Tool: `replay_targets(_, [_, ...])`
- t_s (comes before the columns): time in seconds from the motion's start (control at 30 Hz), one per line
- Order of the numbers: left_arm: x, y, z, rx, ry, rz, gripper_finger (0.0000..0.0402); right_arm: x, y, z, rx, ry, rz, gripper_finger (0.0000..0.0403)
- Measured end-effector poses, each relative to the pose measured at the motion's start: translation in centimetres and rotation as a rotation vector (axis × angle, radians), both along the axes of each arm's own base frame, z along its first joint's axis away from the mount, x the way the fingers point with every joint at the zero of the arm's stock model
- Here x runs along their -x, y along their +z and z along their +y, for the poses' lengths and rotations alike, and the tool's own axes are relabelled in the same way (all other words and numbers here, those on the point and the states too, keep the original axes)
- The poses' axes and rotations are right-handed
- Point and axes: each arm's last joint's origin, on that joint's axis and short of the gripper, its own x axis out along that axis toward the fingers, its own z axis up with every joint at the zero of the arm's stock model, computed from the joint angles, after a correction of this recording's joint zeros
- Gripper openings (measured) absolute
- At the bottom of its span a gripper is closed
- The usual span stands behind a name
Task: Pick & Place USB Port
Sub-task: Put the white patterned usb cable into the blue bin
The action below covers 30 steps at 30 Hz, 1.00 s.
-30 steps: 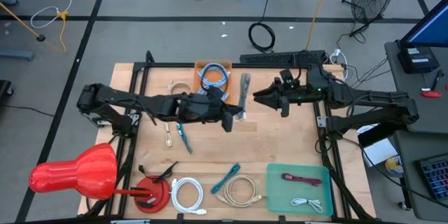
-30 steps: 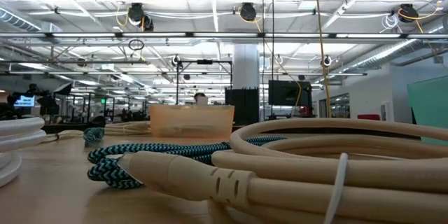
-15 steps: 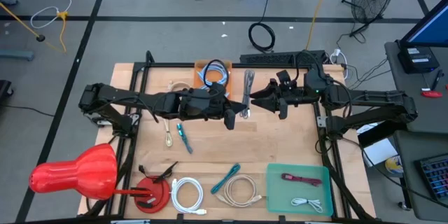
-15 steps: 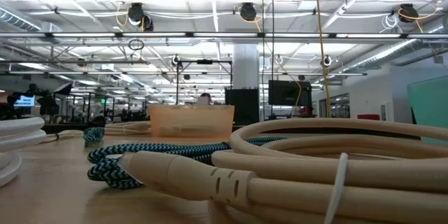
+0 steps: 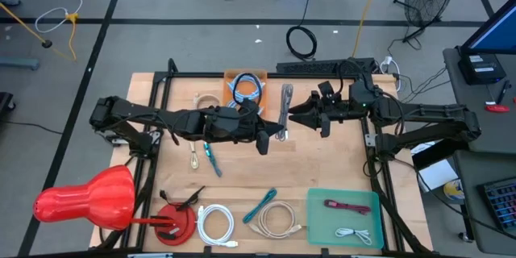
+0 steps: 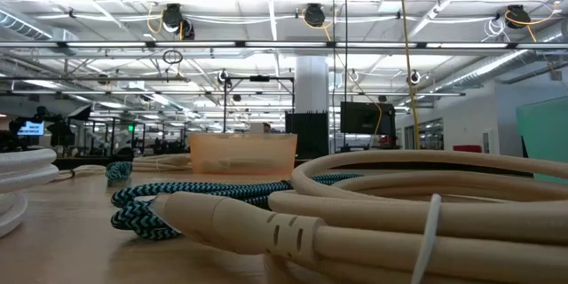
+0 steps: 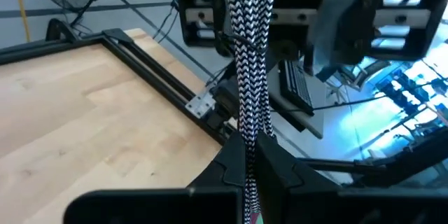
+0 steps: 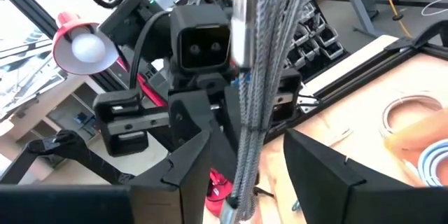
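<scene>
High view: the right end effector (image 5: 300, 115) is part open around the braided USB cable (image 5: 285, 105), which the left end effector (image 5: 270, 135) holds above the counter (image 5: 339, 161) far-centre — seemingly a handover under way. Low view: three coils. Left wrist view: one cable pinched. Right wrist view: fingers (image 8: 318, 171) stand clear.

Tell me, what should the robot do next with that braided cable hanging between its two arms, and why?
Probably close the right claw on the black-and-white braided cable. The left claw already pinches it, holding it up above the table, while the right one stands open with the cable hanging between its fingers.
</scene>
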Motion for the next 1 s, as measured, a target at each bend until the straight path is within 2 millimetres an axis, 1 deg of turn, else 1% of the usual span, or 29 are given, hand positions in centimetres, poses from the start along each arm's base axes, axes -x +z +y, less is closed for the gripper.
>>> replay_targets(0.23, [-0.2,-0.2,-0.6,0.018,-0.013,-0.001,0.0008,0.0,0.0,0.0,0.007,0.000,-0.003,0.0174])
replay_targets(0.5, [-0.3,-0.2,0.2,0.011,-0.007,-0.002,0.0008,0.0,0.1,0.0,0.017,-0.003,-0.012,0.0173])
replay_targets(0.67, [-0.4,0.1,0.6,0.011,-0.023,-0.030,0.0008,0.0,0.1,-0.1,0.020,-0.024,-0.012,0.0166])
replay_targets(0.87, [-0.5,0.3,0.7,0.015,-0.059,-0.050,0.0008,0.0,0.2,-0.1,0.036,-0.025,-0.023,0.0160])
replay_targets(1.0, [-0.7,0.1,0.7,0.015,-0.070,-0.050,0.0008,0.0,0.3,-0.1,0.052,-0.042,-0.029,0.0161])
